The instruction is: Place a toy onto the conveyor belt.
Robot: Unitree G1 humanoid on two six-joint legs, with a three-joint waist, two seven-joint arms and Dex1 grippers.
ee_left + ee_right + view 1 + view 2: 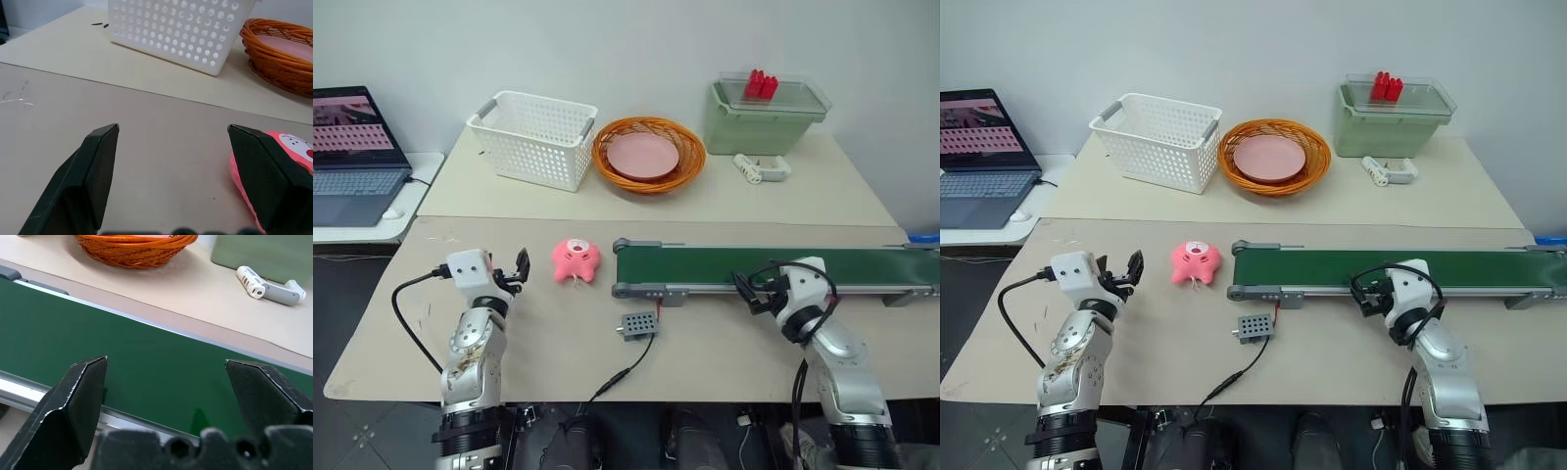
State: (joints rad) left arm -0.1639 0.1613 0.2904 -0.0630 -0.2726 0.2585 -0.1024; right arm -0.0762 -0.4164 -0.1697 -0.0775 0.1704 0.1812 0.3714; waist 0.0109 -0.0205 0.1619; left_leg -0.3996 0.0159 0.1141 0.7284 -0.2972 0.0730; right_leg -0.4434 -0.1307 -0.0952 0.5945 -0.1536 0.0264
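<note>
- Toy (576,260): small pink plush, rounded, stubby lobes all round, pale round patch on top. It lies on the beige table (538,343), just off the near-left end of the conveyor belt (773,266), not on it.
- No clear long axis on the toy; it is roughly as wide as deep, with lobes splayed outward and the top patch facing up.
- Belt: long dark green strip in a grey frame, its long axis running left-right across the table, end roller beside the toy.
- Left gripper (514,271): fingers spread wide, holding nothing, on the toy's left and apart from it.
- Left wrist view shows a small white face on the toy (293,147), also visible in the head views. The toy sits partly behind one finger (264,171) there; the space between the fingers is bare table.
- Right gripper (1367,291): head views don't settle the opening. The right wrist view shows both fingers (78,396) wide apart, empty, with the green belt behind them.
- Head views add the back table: white basket (535,137), orange wicker basket (648,157) holding a pink plate (643,155), green bin (766,113).
- Small grey box (640,324) with a cable sits in front of the belt.
</note>
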